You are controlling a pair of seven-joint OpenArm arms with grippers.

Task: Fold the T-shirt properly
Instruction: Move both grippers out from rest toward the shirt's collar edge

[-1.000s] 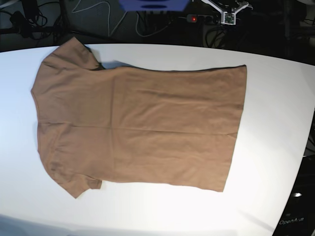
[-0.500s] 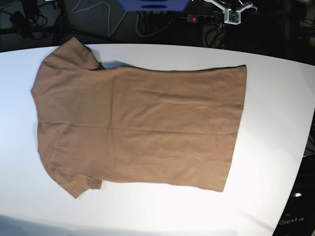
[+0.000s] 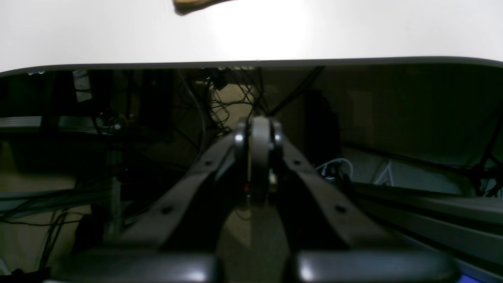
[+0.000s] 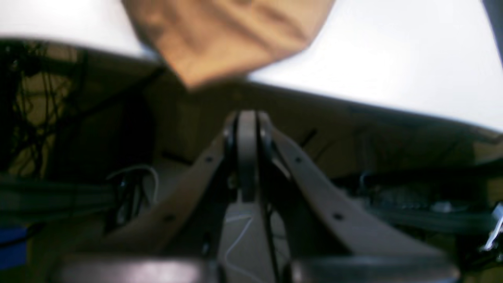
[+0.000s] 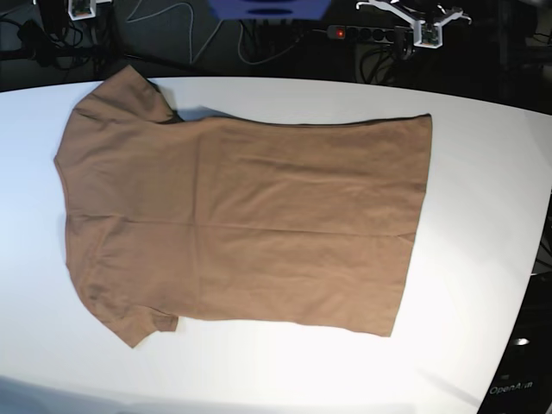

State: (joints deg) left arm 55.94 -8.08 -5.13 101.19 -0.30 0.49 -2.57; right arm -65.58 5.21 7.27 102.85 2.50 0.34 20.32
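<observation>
Shirt [image 5: 246, 220]: flat, unfolded, centre of table [image 5: 483, 216]; unmoved. Left gripper [image 3: 255, 137], right gripper [image 4: 245, 129]: fingers together, empty; arms newly edging in along top edge; folding not begun.

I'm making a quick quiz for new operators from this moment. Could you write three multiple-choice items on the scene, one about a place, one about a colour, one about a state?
1. Where do the T-shirt's sleeves lie in the base view?
A. left end
B. right end
C. centre

2. What colour is the T-shirt?
A. blue
B. tan-brown
C. white

3. How is the T-shirt lying?
A. folded in half
B. rolled up
C. spread flat

Answers:
1 A: both sleeves of the T-shirt sit at the left, the hem at the right.
2 B: it is plain brown on the white table.
3 C: it lies open with no fold, while the left gripper and right gripper are shut off the table.
</observation>
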